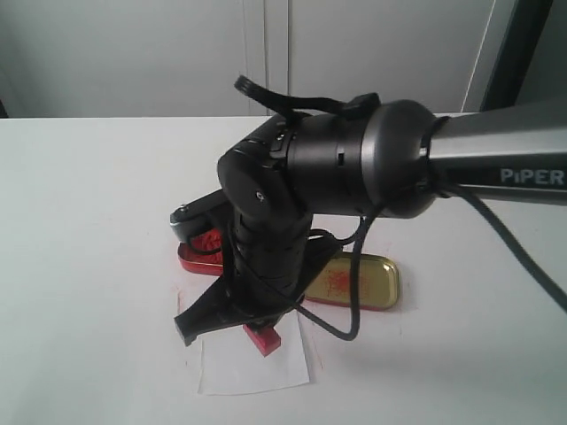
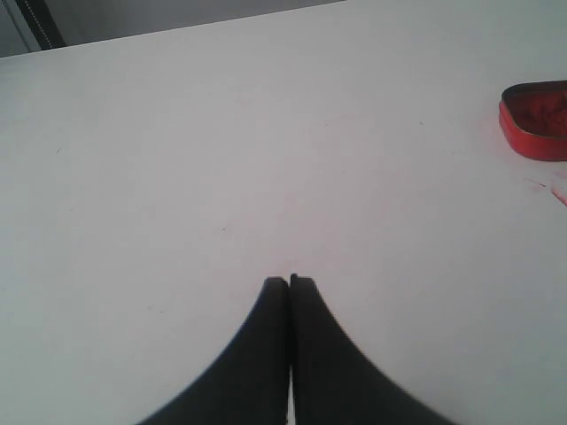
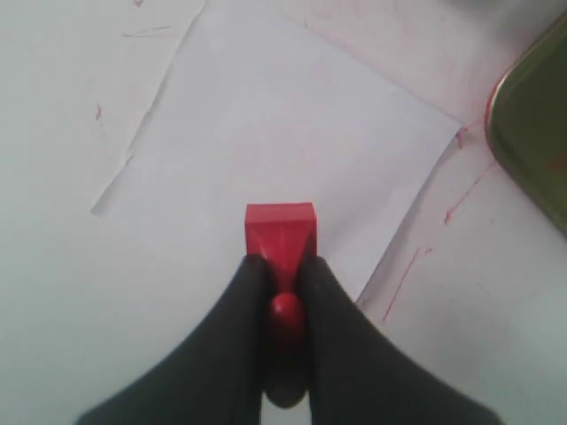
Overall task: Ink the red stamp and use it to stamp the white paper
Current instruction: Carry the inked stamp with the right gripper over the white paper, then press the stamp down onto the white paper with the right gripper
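Looking like a robotics lab or test bench: a plain white tabletop (image 1: 89, 221) running back to pale grey wall panels (image 1: 177, 53) with a dark frame post (image 1: 518, 49) standing at the far right; a black and silver robot arm (image 1: 496, 150) lettered PIPER reaching across, its black cable (image 1: 523, 257) hanging loose; thin red ink streaks (image 3: 407, 283) marking the tabletop as a working surface.

stamp (image 1: 263, 339) over paper (image 1: 252, 370) | tin (image 1: 197, 258) left of lid (image 1: 377, 283) | both behind paper
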Robot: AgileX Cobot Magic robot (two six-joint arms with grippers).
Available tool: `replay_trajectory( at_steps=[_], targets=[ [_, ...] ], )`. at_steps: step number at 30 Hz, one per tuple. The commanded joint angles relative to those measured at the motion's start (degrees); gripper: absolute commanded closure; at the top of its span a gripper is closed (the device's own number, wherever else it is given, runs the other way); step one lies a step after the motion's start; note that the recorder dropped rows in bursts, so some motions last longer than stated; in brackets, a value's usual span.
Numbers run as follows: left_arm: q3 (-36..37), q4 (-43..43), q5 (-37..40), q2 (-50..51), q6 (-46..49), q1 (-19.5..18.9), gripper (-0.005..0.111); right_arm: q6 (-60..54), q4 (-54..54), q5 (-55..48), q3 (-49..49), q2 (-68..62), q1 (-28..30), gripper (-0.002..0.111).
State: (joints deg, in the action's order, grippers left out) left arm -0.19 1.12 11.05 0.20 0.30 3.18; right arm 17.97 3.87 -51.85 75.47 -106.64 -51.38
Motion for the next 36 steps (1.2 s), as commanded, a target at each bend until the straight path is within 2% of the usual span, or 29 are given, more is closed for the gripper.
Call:
replay_trajectory(
  at_steps=[1, 31, 36],
  targets=[
    [0.2, -0.2, -0.2, -0.2, 0.2, 0.0, 0.107, 1.2, 0.4, 0.3, 2.2, -1.4, -0.1, 0.108],
    [0.2, -0.2, -0.2, -0.2, 0.2, 0.0, 0.107, 2.7, 0.9, 4.8, 2.7, -5.6, -0.2, 0.108],
    [0.2, -0.2, -0.2, -0.2, 0.2, 0.0, 0.107, -0.7, -3.2, 4.7, 2.6, -5.6, 1.0, 0.108]
  ],
)
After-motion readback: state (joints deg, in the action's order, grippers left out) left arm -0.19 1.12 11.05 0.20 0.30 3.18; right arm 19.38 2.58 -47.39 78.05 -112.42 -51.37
